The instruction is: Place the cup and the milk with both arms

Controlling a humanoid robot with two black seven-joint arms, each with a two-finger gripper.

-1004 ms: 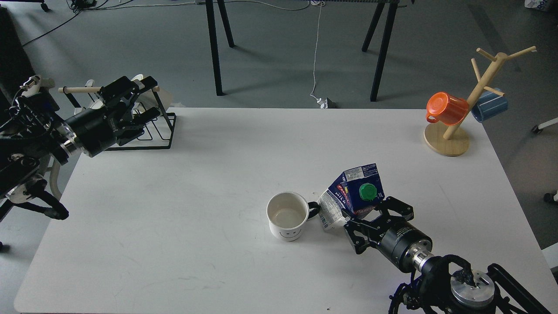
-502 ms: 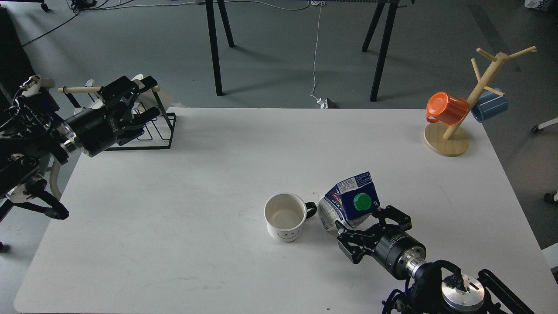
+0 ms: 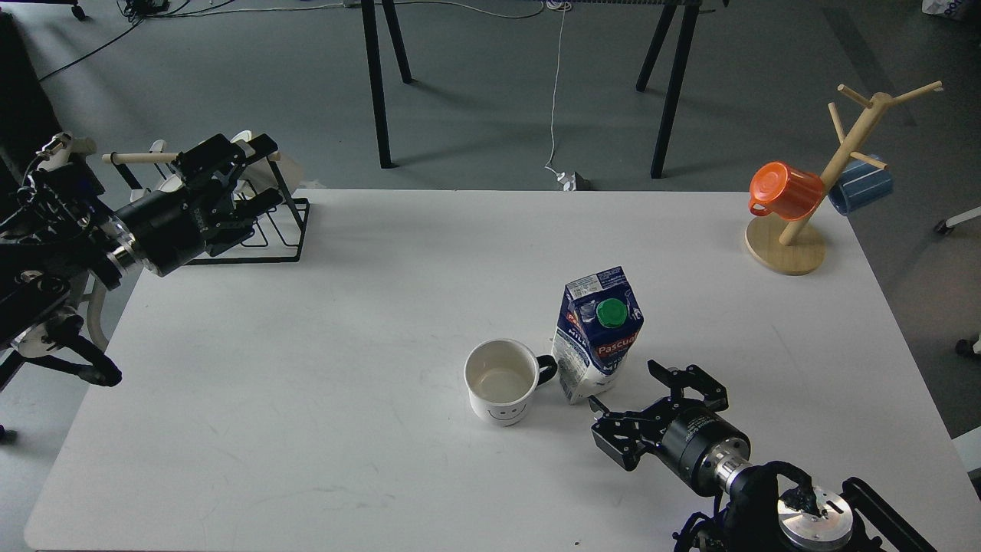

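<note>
— Since a second ago, what has shifted?

— Tilted before, the milk (image 3: 596,335) now stands upright on the counter (image 3: 306,368), a little right of the frame's centre, long axis vertical, green cap and red label toward the camera. The right tool (image 3: 657,400) has let go and hardly moved; its fingers are spread wide around nothing, just clear of the carton's base.

— And the cup (image 3: 502,380)?

— Just left of the carton, mouth up, smiley face toward the bottom of the frame. Its black handle points right and reaches the carton's lower edge; whether they touch, I cannot tell.

— The left tool (image 3: 230,192)?

— Upper left, over the counter's corner, in front of a black wire rack (image 3: 276,230) with a wooden bar. Its dark fingers merge with the rack, so I cannot tell how far apart they are. The rack is partly hidden behind it.

— Anything cut off?

— Both arms run out of the frame's edges. In the upper right, a blue mug (image 3: 862,186) is half hidden behind the wooden mug tree (image 3: 812,215); the orange mug (image 3: 785,190) hangs in plain sight.
</note>
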